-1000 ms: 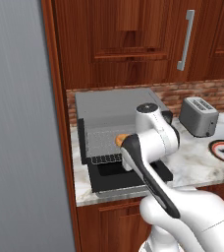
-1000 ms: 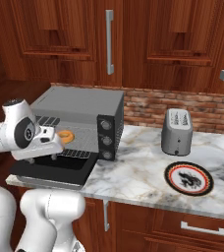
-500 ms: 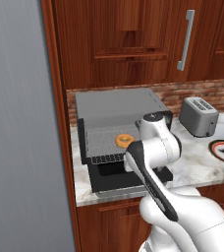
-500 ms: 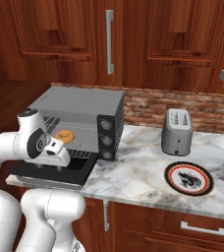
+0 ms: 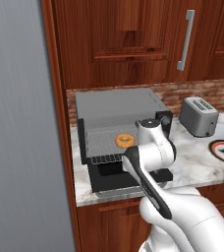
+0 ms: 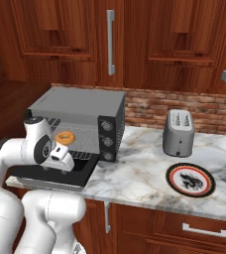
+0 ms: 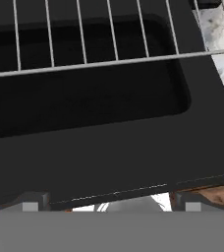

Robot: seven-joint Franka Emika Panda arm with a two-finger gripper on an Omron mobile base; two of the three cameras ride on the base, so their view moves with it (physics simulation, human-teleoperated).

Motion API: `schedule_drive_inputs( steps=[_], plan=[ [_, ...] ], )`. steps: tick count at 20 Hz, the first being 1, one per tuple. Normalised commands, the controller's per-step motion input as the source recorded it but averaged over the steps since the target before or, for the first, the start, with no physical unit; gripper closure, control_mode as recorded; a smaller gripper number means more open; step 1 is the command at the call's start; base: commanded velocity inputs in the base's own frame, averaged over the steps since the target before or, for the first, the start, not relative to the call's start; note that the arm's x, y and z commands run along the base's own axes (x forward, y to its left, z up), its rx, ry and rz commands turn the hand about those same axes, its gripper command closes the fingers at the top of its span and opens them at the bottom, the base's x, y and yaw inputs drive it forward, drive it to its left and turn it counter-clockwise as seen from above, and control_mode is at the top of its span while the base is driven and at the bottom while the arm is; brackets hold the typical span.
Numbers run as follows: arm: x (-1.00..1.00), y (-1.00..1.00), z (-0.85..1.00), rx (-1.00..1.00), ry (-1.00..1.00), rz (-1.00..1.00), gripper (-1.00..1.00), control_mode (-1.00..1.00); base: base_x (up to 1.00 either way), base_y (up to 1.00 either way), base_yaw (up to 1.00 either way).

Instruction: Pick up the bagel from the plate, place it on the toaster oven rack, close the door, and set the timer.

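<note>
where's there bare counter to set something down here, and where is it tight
Bare marble lies between the toaster oven and the toaster, running forward to the counter edge left of the plate. Tight: in front of the oven, where the open door and the arm take the space, with the bagel on the rack.

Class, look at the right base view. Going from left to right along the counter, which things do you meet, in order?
Toaster oven with the bagel on its rack → silver toaster → plate.
</note>
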Motion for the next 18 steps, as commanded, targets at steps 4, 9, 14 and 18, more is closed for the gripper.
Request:
schedule_drive_inputs(
  steps=[4,9,14,18],
  plan=[
    [0.41,0.03,-0.18,0.0,0.0,0.0,-1.0,-1.0,0.0,0.0,0.0],
    [0.31,0.05,-0.16,0.0,0.0,0.0,-1.0,-1.0,0.0,0.0,0.0],
    [0.27,0.07,-0.14,0.0,0.0,0.0,-1.0,-1.0,0.0,0.0,0.0],
    [0.39,0.08,-0.03,0.0,0.0,0.0,-1.0,-1.0,0.0,0.0,0.0]
  ],
)
